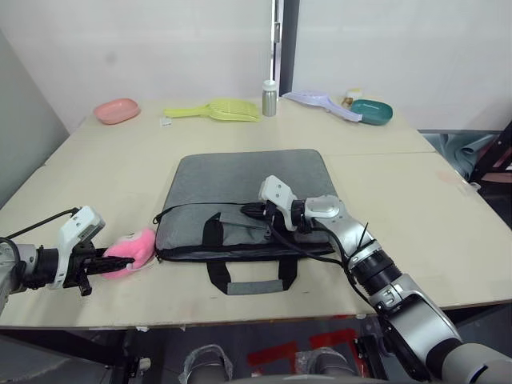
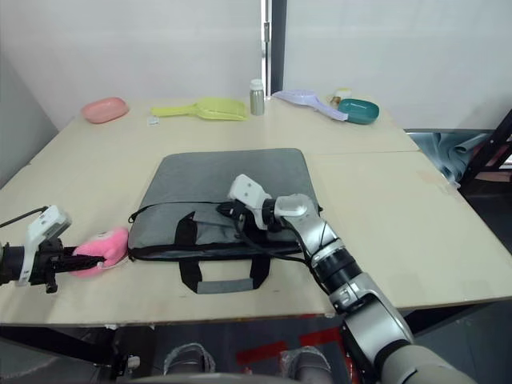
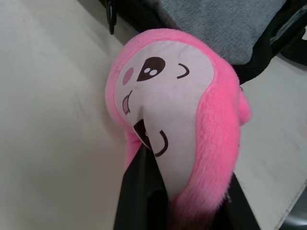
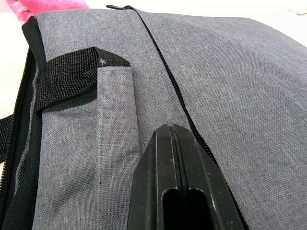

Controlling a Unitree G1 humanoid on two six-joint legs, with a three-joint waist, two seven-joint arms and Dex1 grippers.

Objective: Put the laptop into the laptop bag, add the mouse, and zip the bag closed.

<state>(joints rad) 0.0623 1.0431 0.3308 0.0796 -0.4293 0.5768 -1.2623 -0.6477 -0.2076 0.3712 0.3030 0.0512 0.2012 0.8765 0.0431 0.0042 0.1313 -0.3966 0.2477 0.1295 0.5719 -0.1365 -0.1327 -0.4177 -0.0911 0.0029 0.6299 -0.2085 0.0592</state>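
The grey laptop bag (image 1: 240,180) lies flat in the middle of the table, its black strap handles (image 1: 252,284) toward the front edge. My right gripper (image 1: 248,211) rests shut on the bag's top face, and in the right wrist view its fingers (image 4: 158,182) are pressed together beside a black zipper line (image 4: 165,67). Left of the bag, my left gripper (image 1: 112,262) is shut on a round pink plush toy (image 3: 177,96) with a cartoon face, which touches the bag's left end (image 3: 230,24). The laptop and the mouse are out of view.
Along the table's far edge stand a pink dish (image 1: 117,110), a yellow scoop (image 1: 224,110), a small bottle (image 1: 270,98), a lavender scoop (image 1: 324,101) and a teal dish (image 1: 372,112). Bare tabletop (image 1: 416,208) lies right of the bag.
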